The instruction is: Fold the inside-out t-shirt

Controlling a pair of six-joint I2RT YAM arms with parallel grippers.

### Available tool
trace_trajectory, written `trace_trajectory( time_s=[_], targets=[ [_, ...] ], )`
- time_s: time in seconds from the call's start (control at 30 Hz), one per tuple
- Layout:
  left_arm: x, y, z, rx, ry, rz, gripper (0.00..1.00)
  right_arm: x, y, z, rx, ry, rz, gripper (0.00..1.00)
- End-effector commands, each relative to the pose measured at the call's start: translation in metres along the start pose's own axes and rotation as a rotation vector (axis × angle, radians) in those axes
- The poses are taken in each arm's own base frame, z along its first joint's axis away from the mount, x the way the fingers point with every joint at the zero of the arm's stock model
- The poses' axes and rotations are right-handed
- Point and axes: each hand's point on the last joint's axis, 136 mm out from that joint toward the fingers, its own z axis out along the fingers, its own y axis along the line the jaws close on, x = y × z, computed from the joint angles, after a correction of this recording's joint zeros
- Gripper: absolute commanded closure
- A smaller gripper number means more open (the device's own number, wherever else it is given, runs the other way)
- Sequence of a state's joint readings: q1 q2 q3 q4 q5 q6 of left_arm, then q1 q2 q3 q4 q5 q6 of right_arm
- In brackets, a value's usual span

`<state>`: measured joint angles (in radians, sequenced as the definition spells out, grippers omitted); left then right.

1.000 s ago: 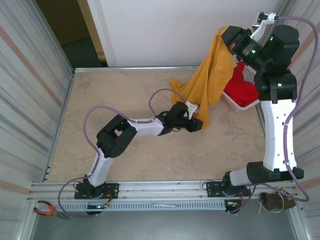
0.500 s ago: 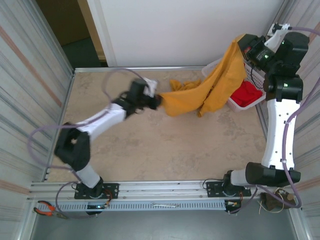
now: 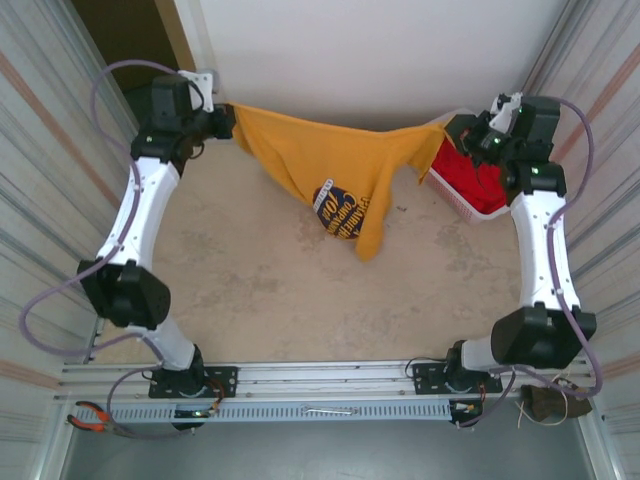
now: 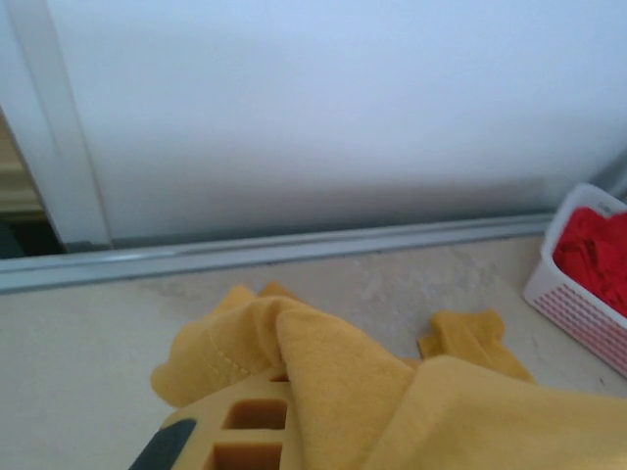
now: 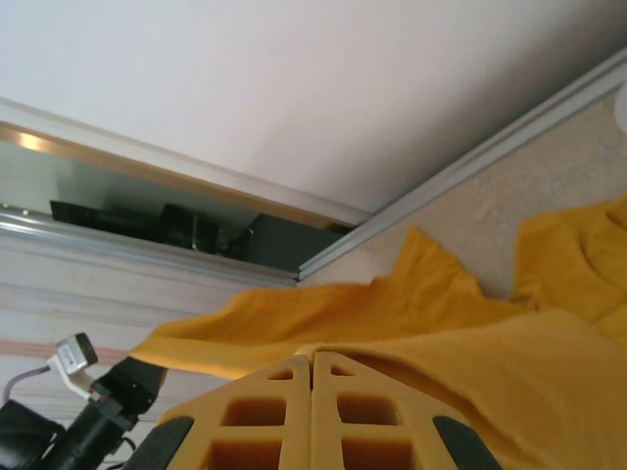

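The mustard-yellow inside-out t-shirt (image 3: 330, 165) hangs stretched in the air across the far side of the table, sagging in the middle, with a dark round print (image 3: 344, 208) showing. My left gripper (image 3: 226, 121) is at the far left corner, shut on one end of the shirt. My right gripper (image 3: 446, 131) is at the far right, shut on the other end. In the left wrist view the t-shirt (image 4: 392, 401) drapes over my yellow fingers (image 4: 240, 426). In the right wrist view my right gripper (image 5: 313, 354) has its tips pressed together on the t-shirt's (image 5: 460, 333) edge.
A white basket (image 3: 462, 206) holding a bright red garment (image 3: 470, 172) stands at the far right, just below my right gripper; it is also in the left wrist view, basket (image 4: 573, 299). Corrugated walls flank both sides. Orange pliers (image 3: 92, 414) lie by the front rail.
My left arm swung from the table's middle to the far left corner, pulling the shirt with it. The shirt went from a hanging bunch to a spread span between both grippers.
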<state>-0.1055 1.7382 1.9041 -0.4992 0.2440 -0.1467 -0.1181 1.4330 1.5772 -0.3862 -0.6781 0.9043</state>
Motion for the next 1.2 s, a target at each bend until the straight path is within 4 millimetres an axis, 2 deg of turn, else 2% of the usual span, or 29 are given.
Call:
trace_trajectory(
  time_s=[0.0, 0.17, 0.27, 0.37, 0.53, 0.6, 0.67, 0.77, 0.83, 0.93, 1.0, 1.17],
  targets=[
    [-0.048, 0.010, -0.014, -0.031, -0.081, -0.030, 1.00, -0.031, 0.039, -0.002, -0.092, -0.066, -0.110, 1.00],
    [-0.105, -0.005, -0.041, 0.005, -0.222, -0.050, 1.00, -0.049, 0.084, -0.023, -0.162, -0.129, -0.165, 1.00],
    [-0.120, -0.015, -0.061, 0.023, -0.277, -0.038, 1.00, -0.046, 0.103, -0.040, -0.188, -0.152, -0.194, 1.00],
    [-0.112, -0.021, -0.075, 0.033, -0.275, -0.017, 1.00, -0.032, 0.105, -0.056, -0.187, -0.166, -0.209, 1.00],
    [-0.061, -0.027, -0.093, 0.034, -0.208, 0.005, 1.00, 0.000, 0.095, -0.086, -0.172, -0.189, -0.212, 1.00],
    [-0.042, -0.027, -0.105, 0.026, -0.198, 0.004, 1.00, 0.007, 0.097, -0.101, -0.162, -0.212, -0.230, 1.00],
    [-0.035, -0.028, -0.121, 0.015, -0.207, 0.011, 1.00, 0.010, 0.106, -0.116, -0.166, -0.240, -0.253, 1.00],
    [-0.039, -0.035, -0.146, 0.015, -0.240, 0.037, 1.00, 0.008, 0.126, -0.137, -0.187, -0.285, -0.290, 1.00],
    [-0.043, -0.037, -0.155, 0.011, -0.258, 0.052, 1.00, 0.006, 0.134, -0.143, -0.195, -0.302, -0.304, 1.00],
    [-0.045, -0.035, -0.152, 0.001, -0.254, 0.061, 1.00, 0.002, 0.131, -0.136, -0.190, -0.291, -0.293, 1.00],
    [-0.041, -0.032, -0.141, -0.003, -0.229, 0.059, 1.00, 0.001, 0.117, -0.123, -0.169, -0.273, -0.273, 1.00],
    [-0.015, -0.010, -0.080, -0.033, -0.106, 0.057, 1.00, -0.003, 0.058, -0.073, -0.072, -0.215, -0.193, 1.00]
  ],
)
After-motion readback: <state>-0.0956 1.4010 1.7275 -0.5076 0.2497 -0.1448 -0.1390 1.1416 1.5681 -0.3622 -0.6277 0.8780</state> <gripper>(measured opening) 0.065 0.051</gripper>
